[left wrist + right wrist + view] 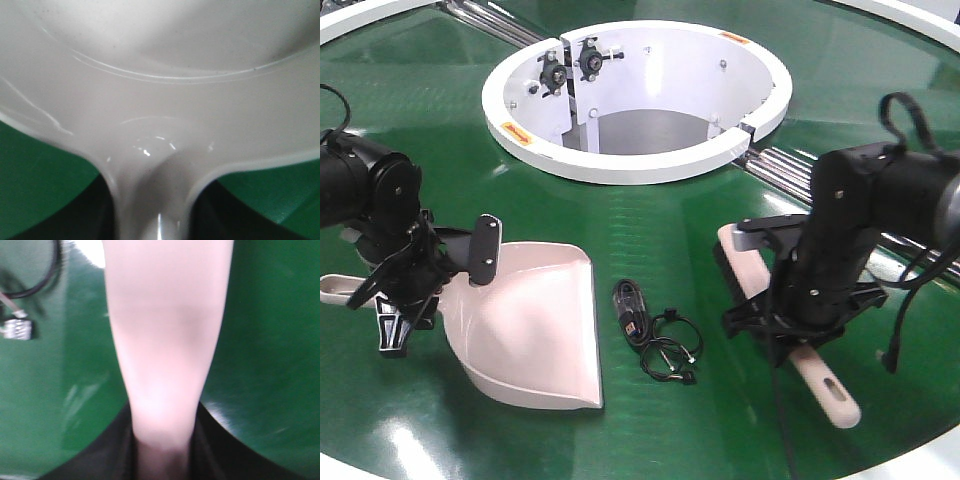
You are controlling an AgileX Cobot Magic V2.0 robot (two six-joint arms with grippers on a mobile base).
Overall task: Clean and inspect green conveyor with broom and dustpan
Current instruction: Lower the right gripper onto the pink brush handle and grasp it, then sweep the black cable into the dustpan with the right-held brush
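Observation:
The green conveyor (650,215) fills the front view, with its white ring-shaped hub (638,160). The pale pink dustpan (530,325) lies on the belt at the left, lip toward the right. My left gripper (405,285) is shut on the dustpan's handle, whose end (338,290) sticks out left. In the left wrist view the dustpan (165,95) fills the frame. The pink broom (820,380) lies at the right with black bristles (728,270) toward the hub. My right gripper (790,310) is shut on the broom's handle (165,340).
A black cable bundle with small connectors (655,335) lies on the belt between dustpan and broom; part of it shows in the right wrist view (20,327). Silver rails (790,165) run right of the hub. The conveyor's white outer rim (910,465) is at the front right.

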